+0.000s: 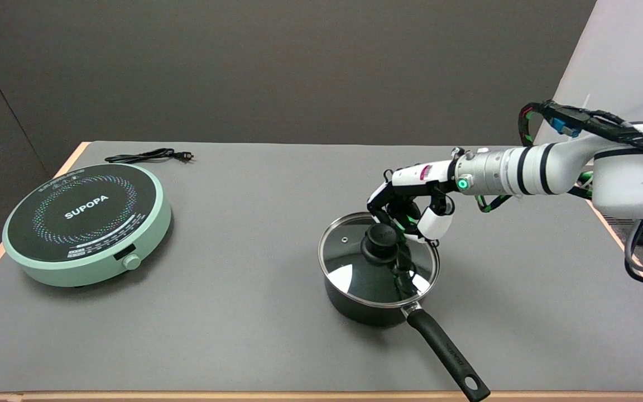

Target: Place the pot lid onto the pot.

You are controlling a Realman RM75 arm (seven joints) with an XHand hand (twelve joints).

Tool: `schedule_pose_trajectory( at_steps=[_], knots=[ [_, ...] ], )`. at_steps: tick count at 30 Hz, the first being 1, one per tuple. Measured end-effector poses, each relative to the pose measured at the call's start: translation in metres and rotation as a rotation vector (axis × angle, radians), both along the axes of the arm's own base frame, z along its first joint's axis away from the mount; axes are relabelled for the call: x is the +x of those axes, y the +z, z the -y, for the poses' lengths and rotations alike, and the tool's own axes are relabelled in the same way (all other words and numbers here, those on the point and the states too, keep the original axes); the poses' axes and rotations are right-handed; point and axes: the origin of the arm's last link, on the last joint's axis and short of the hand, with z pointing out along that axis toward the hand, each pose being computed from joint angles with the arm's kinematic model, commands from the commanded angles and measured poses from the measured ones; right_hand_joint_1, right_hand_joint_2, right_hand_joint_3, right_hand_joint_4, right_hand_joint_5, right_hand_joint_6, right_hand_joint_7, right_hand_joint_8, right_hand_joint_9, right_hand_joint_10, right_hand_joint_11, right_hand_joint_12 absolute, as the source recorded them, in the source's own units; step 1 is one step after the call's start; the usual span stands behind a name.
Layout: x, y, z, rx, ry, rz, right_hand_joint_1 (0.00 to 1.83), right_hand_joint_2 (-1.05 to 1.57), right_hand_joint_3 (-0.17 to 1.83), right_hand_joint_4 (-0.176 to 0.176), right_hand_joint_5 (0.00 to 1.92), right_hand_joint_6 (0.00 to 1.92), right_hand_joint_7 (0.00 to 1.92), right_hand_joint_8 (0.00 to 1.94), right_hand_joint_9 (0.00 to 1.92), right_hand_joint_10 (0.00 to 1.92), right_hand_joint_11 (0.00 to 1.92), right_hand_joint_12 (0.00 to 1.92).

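Note:
A black saucepan (355, 310) stands on the grey table right of centre, its long black handle (447, 354) pointing to the front right. The glass pot lid (349, 262) with a steel rim lies flat on the pot's rim, and its black knob (380, 241) shows in full. My right hand (408, 209) hovers just behind and above the knob. Its fingers are curved downward and apart, the thumb off to the knob's right. Nothing is between them.
A mint-green induction cooker (87, 223) with a black top sits at the table's left, its black power cord (148, 156) lying behind it. My right arm (550, 164) reaches in from the right above the table. Table edges run along the front and both sides.

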Motion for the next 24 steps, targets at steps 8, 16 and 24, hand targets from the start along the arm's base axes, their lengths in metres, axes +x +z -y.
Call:
schedule_pose_trajectory(
  at_steps=[8, 16, 24],
  knots=[
    [0.0018, 0.0035, 0.0008, -0.009, 0.010, -0.018, 1.35, 0.85, 0.72, 0.176, 0.54, 1.39, 0.84, 1.45, 0.78, 1.74, 0.60, 1.58],
    [0.0040, 0.0076, 0.0008, -0.019, 0.023, -0.028, 0.96, 0.59, 0.98, 0.174, 0.61, 0.33, 0.85, 0.45, 0.85, 0.81, 0.58, 1.14],
    [0.0092, 0.0101, 0.0011, -0.030, 0.044, -0.016, 1.00, 0.53, 1.03, 0.111, 0.46, 0.18, 0.72, 0.27, 0.76, 0.63, 0.53, 1.03]
  ],
)
